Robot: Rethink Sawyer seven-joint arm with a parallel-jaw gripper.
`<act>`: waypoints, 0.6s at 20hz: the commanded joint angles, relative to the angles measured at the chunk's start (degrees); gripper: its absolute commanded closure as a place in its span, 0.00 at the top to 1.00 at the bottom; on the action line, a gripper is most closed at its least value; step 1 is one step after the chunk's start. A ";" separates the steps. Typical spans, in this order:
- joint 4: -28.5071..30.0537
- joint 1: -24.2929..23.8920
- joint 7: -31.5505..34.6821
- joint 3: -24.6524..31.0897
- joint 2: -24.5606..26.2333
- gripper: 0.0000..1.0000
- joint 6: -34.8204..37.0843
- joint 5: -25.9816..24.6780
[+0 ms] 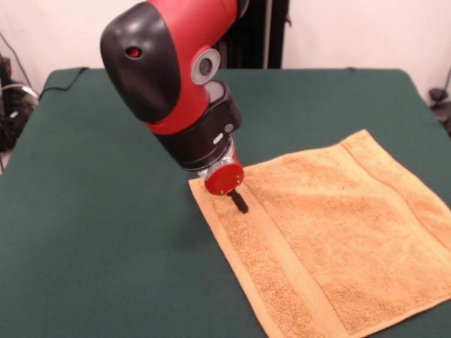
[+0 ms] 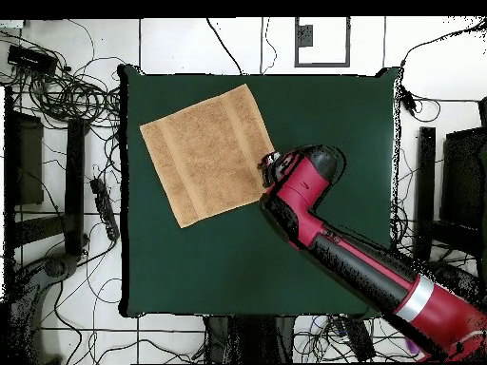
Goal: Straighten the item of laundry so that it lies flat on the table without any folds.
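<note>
The item of laundry [image 1: 338, 232], an orange-tan terry towel, lies spread out and turned at an angle on the dark green table [image 1: 106, 232]. No fold shows on it, and woven bands run near two of its edges. In the overhead view the towel [image 2: 209, 152] sits in the table's [image 2: 238, 266] upper left part. My gripper [image 1: 239, 202] points down at the towel's corner nearest the table's middle. It shows as one narrow black tip, shut, with no cloth seen in it. From overhead the arm's wrist [image 2: 276, 169] covers that corner.
The red and black arm [image 2: 380, 280] reaches in across the table's lower right in the overhead view. Cables and equipment [image 2: 67, 95] lie on the floor around the table. In the front view the towel's right corner runs to the picture's edge.
</note>
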 commanded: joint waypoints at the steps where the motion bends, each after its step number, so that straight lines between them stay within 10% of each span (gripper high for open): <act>1: -6.88 -1.49 -22.57 -12.49 2.93 1.00 -11.41 -1.21; 12: -8.04 -2.97 -31.48 -13.21 1.91 1.00 -14.95 -1.28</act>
